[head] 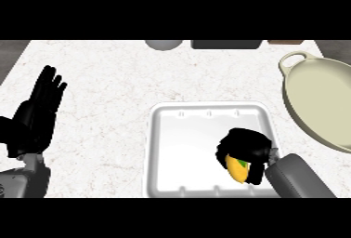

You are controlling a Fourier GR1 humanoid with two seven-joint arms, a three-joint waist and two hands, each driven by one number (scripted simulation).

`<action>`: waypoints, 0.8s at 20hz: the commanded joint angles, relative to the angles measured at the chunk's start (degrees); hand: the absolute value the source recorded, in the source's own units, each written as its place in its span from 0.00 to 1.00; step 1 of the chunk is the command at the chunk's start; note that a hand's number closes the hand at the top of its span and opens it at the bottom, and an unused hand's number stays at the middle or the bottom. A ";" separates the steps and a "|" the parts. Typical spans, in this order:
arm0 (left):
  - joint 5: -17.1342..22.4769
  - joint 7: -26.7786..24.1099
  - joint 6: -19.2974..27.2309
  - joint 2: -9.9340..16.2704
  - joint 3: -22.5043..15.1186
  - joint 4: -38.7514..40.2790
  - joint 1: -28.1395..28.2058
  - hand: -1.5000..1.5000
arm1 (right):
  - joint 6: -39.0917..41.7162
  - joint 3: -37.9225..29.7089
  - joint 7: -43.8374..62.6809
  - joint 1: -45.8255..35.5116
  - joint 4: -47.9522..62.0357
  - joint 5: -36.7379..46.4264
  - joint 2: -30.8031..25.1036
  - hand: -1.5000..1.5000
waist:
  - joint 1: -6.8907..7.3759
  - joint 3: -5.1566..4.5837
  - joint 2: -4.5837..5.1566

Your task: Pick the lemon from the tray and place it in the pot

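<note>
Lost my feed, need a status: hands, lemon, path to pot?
Right hand curled on lemon, over tray. Left hand open, resting at left. Pot at right; nothing between.

1. The left hand (37,114) is matte black, with slender fingers.
2. The right hand (244,148) is equally black and glossless.
3. Both forearms are smooth, rounded grey shells.

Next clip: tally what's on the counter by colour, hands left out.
White: 1, the tray
Cream: 1, the pot
Yellow: 1, the lemon, with the right hand curled over it
Grey or dark at the far edge: 3, all cut off
Total: 6
</note>
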 commanded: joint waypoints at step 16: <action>-0.36 0.61 0.62 1.35 4.05 0.91 -0.10 0.50 | -6.14 -18.64 9.77 44.05 -48.46 -17.15 -3.66 1.00 | -4.60 0.09 -0.39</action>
